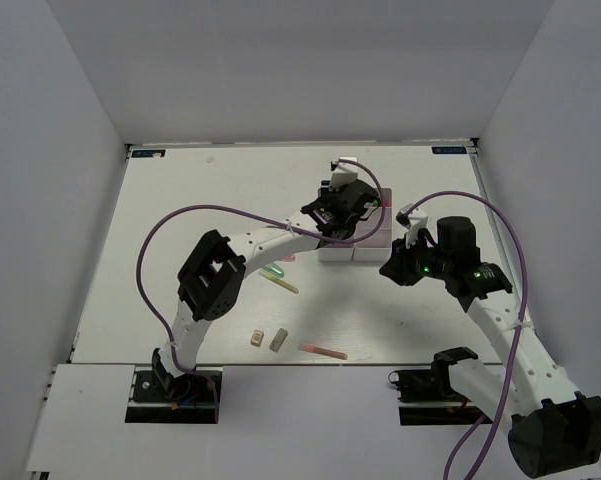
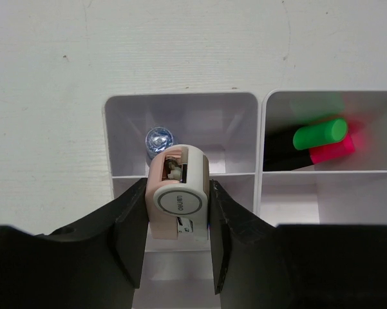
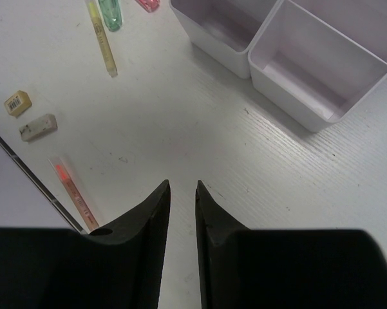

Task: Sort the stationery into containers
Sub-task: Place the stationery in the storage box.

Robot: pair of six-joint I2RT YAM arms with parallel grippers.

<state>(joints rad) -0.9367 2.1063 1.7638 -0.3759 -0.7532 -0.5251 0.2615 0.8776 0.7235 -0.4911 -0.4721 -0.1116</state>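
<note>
My left pincer point(image 2: 178, 222) is about half open and clamped on a stubby pale-pink piece point(image 2: 178, 187), a marker or a correction roller, I cannot tell which. I hold it end-on so it can drop straight down. It hangs over the white box point(image 2: 180, 98), above the wall between two cells. The cell beyond already has a blue-capped thing point(image 2: 158, 140) standing in it. Next door lie the green-capped highlighter point(image 2: 319, 134) and the red-capped highlighter point(image 2: 333, 150), kept together as one kind.

My right pincer point(image 3: 182, 193) hovers beside the box over bare table, its jaws a narrow slit apart and holding nothing. Further out, waiting loose, are a yellow pen point(image 3: 102, 42), a green correction tape, two erasers point(image 3: 37, 127) and a pink pen point(image 3: 74, 190).
</note>
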